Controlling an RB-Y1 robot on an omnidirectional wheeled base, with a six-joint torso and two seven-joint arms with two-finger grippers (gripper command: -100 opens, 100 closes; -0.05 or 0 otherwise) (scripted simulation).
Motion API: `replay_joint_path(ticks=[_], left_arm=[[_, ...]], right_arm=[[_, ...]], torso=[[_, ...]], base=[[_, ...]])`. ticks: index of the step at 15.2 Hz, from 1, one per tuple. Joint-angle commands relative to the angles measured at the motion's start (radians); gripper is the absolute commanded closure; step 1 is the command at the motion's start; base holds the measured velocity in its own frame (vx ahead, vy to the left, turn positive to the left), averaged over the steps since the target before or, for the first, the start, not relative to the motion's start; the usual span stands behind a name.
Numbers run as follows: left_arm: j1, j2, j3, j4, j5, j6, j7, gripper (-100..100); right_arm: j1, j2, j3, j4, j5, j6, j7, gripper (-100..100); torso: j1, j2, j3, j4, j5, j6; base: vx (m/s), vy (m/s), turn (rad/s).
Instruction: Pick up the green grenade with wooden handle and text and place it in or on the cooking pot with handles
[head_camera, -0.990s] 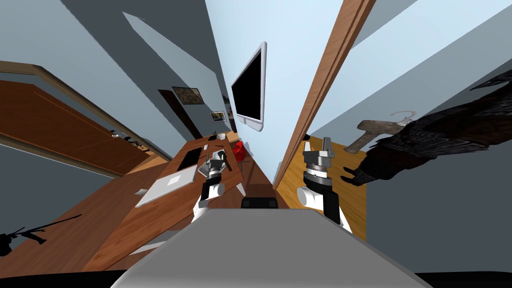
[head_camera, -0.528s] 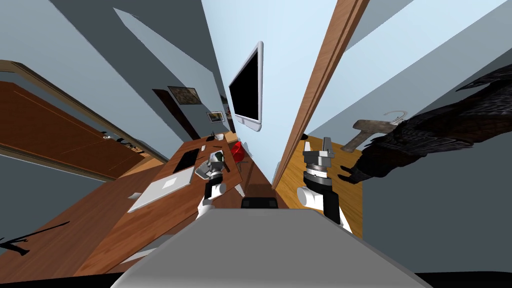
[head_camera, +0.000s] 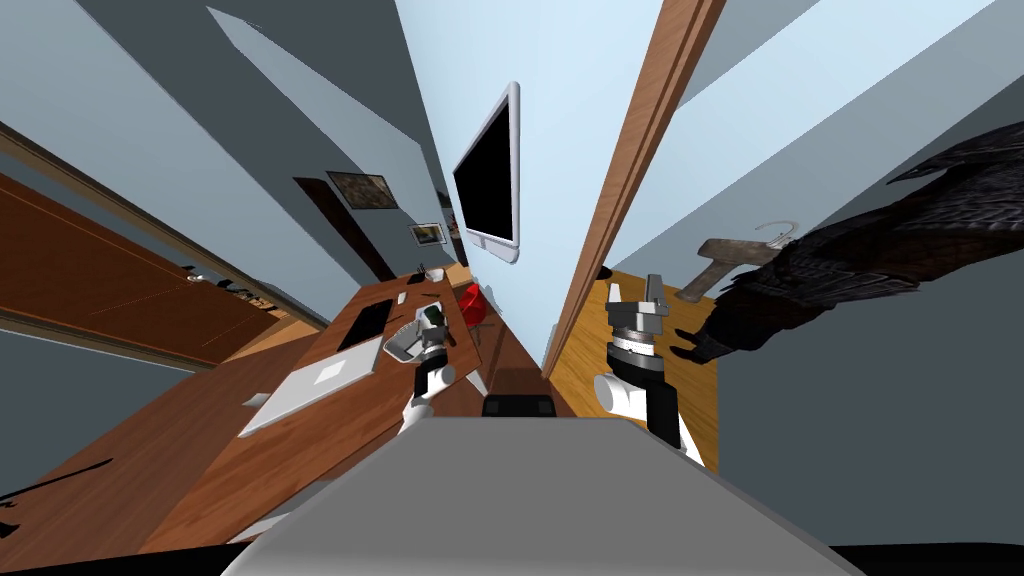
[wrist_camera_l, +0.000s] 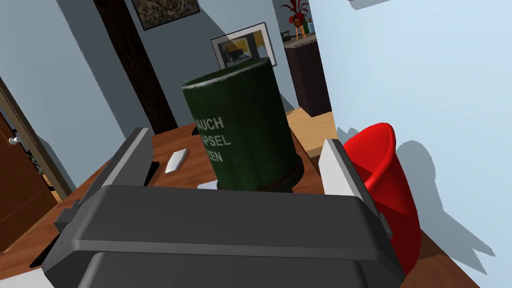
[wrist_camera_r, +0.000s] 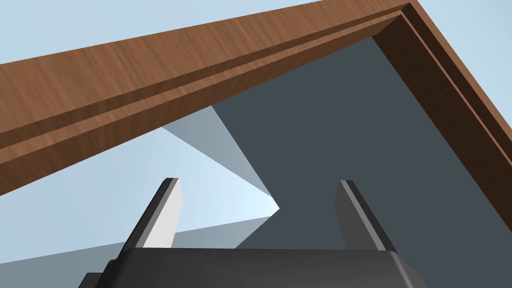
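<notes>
A dark green cylinder with white lettering, the grenade's head (wrist_camera_l: 240, 135), stands upright between the fingers of my left gripper (wrist_camera_l: 237, 160). The fingers are open, with a gap on each side of it. Its lower part is hidden behind the gripper body. In the head view the left gripper (head_camera: 432, 322) is over the brown table (head_camera: 300, 440), with the grenade (head_camera: 436, 316) at its tip and a grey metal pot (head_camera: 400, 346) right beside it. I cannot tell whether the grenade rests in the pot. My right gripper (head_camera: 633, 292) is raised by the door frame, open (wrist_camera_r: 260, 210) and empty.
A silver laptop (head_camera: 315, 385) and a black flat slab (head_camera: 362, 322) lie on the table. A red seat (wrist_camera_l: 387, 190) stands between table and wall. A monitor (head_camera: 490, 180) hangs on the wall. A dark feathered shape (head_camera: 850, 270) looms at right past the wooden door frame (head_camera: 630, 170).
The whole head view has shifted a little, with the table things sliding left, so my head has moved. The left gripper stays open around the grenade. The right arm has not moved.
</notes>
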Motion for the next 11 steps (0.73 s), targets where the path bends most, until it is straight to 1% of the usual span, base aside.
replay_joint_path(ticks=[1, 2, 3, 4, 5, 6, 8, 9, 10, 11], left_arm=[[-0.014, -0.006, 0.001, 0.050, 0.035, -0.018, 0.041, -100], [-0.014, -0.006, 0.001, 0.059, 0.035, -0.018, 0.041, -100], [-0.028, -0.008, 0.003, 0.082, 0.059, -0.029, 0.069, -100], [-0.028, -0.008, 0.003, 0.100, 0.059, -0.029, 0.069, -100], [-0.042, -0.010, 0.005, 0.137, 0.083, -0.040, 0.096, -100], [-0.042, -0.010, 0.005, 0.139, 0.083, -0.040, 0.096, -100], [-0.068, -0.010, 0.008, 0.207, 0.128, -0.061, 0.147, -100], [-0.068, -0.010, 0.008, 0.214, 0.128, -0.061, 0.147, -100], [-0.080, -0.010, 0.010, 0.248, 0.148, -0.071, 0.170, -100], [-0.080, -0.010, 0.010, 0.248, 0.148, -0.071, 0.170, -100]], right_arm=[[0.000, 0.000, 0.000, 0.000, 0.000, 0.000, 0.000, 0], [0.000, 0.000, 0.000, 0.000, 0.000, 0.000, 0.000, 0], [0.000, 0.000, 0.000, 0.000, 0.000, 0.000, 0.000, 0], [0.000, 0.000, 0.000, 0.000, 0.000, 0.000, 0.000, 0], [0.000, 0.000, 0.000, 0.000, 0.000, 0.000, 0.000, 0], [0.000, 0.000, 0.000, 0.000, 0.000, 0.000, 0.000, 0], [0.000, 0.000, 0.000, 0.000, 0.000, 0.000, 0.000, 0], [0.000, 0.000, 0.000, 0.000, 0.000, 0.000, 0.000, 0], [0.000, 0.000, 0.000, 0.000, 0.000, 0.000, 0.000, 0], [0.000, 0.000, 0.000, 0.000, 0.000, 0.000, 0.000, 0]], torso=[[0.000, 0.000, 0.000, 0.000, 0.000, 0.000], [0.000, 0.000, 0.000, 0.000, 0.000, 0.000], [0.000, 0.000, 0.000, 0.000, 0.000, 0.000], [0.000, 0.000, 0.000, 0.000, 0.000, 0.000], [0.000, 0.000, 0.000, 0.000, 0.000, 0.000], [0.000, 0.000, 0.000, 0.000, 0.000, 0.000], [0.000, 0.000, 0.000, 0.000, 0.000, 0.000], [0.000, 0.000, 0.000, 0.000, 0.000, 0.000], [0.000, 0.000, 0.000, 0.000, 0.000, 0.000], [0.000, 0.000, 0.000, 0.000, 0.000, 0.000]], base=[[0.017, -0.019, -0.039], [0.015, -0.018, -0.033], [0.014, -0.020, -0.048], [0.013, -0.017, -0.045], [0.014, -0.021, -0.043], [0.013, -0.022, -0.032], [0.017, -0.021, -0.050], [0.018, -0.020, -0.044], [0.015, -0.021, -0.052], [0.010, -0.018, -0.032]])
